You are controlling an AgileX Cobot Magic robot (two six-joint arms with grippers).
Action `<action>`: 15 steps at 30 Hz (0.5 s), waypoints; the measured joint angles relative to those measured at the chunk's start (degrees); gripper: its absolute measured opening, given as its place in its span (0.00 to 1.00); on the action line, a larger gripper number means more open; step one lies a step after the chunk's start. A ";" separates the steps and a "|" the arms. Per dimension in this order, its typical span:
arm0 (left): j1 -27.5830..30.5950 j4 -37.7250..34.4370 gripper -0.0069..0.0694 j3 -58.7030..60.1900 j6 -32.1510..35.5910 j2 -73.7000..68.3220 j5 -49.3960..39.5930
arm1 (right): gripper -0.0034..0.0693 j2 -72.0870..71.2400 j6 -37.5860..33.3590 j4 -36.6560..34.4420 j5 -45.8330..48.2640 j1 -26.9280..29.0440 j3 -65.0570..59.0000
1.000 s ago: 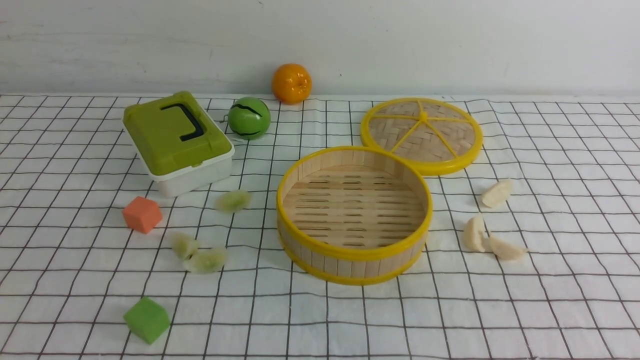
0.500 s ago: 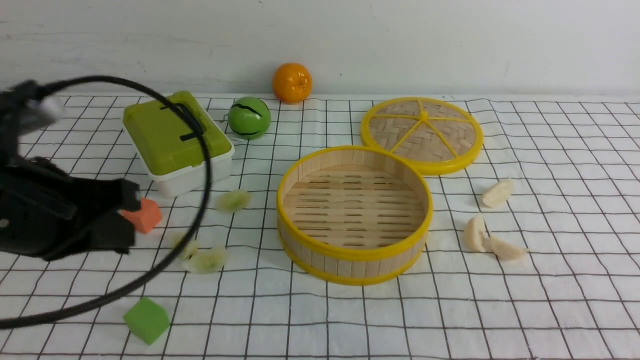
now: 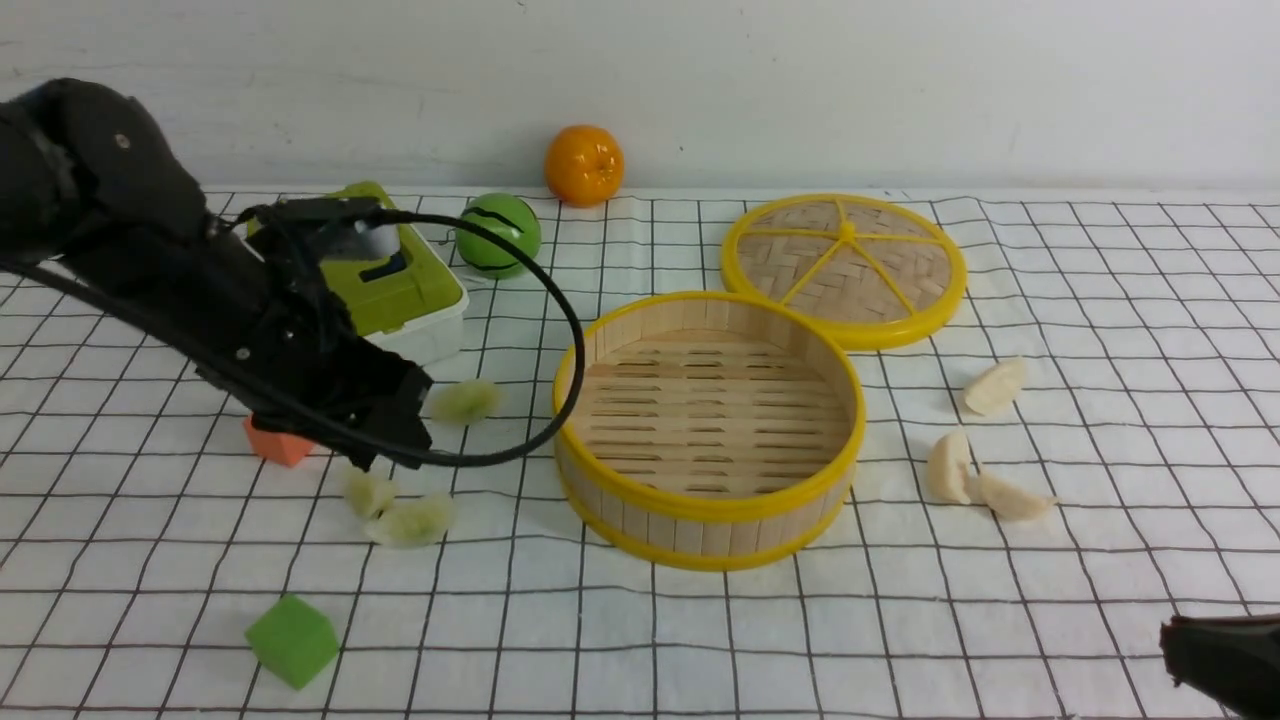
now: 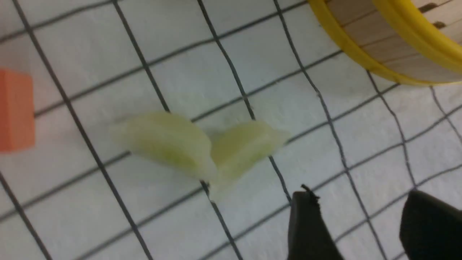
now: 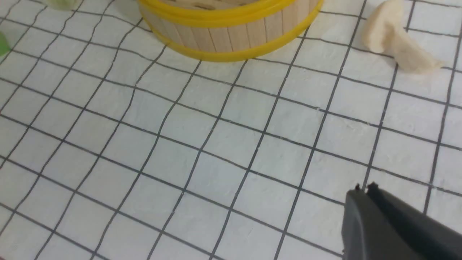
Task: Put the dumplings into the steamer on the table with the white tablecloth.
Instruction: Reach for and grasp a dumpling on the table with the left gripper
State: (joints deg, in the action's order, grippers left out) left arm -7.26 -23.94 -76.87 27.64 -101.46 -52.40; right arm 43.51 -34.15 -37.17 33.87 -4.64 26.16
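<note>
Left gripper (image 4: 361, 196) first: we see its two black fingers (image 4: 310, 224) spread wide with only cloth between them, gripping nothing. Just beside those fingers a pair of green dumplings (image 4: 169, 144) lies touching end to end on the white tablecloth (image 3: 900, 620), not yet between the jaws. Past the pair, open squares of cloth run up to the yellow lower rim of the steamer (image 3: 700, 535). In the front view the left arm (image 3: 200, 290) reaches in from the left edge, covering part of the orange cube (image 3: 275, 447) and of the green-lidded box (image 3: 410, 290). Its black cable (image 3: 570, 340) loops out to the steamer's left rim; we cannot tell whether it touches. A third green dumpling (image 3: 466, 400) sits between gripper and steamer. The green cube (image 3: 293, 640) sits alone toward the near edge. Over to the right gripper (image 5: 362, 191): tips pressed together, holding nothing, low at the near right corner above bare cloth. Well ahead of it two white dumplings (image 3: 948, 466) touch, and another white dumpling (image 3: 995, 385) lies farther back near the woven lid (image 3: 845, 265), which rests flat behind the steamer. All six dumplings lie outside the steamer. At the far edge we spot a green ball (image 3: 500, 235) beside the box and an orange (image 3: 584, 165) against the wall.
</note>
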 joint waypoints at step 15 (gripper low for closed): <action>-7.05 16.26 0.39 -3.40 10.18 -12.53 5.36 | 0.05 0.00 -0.38 -1.42 -3.40 -5.07 -0.57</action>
State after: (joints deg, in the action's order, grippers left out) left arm -14.32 -7.69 -80.27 37.82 -113.99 -47.04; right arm 43.51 -34.53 -38.60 30.47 -9.72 25.60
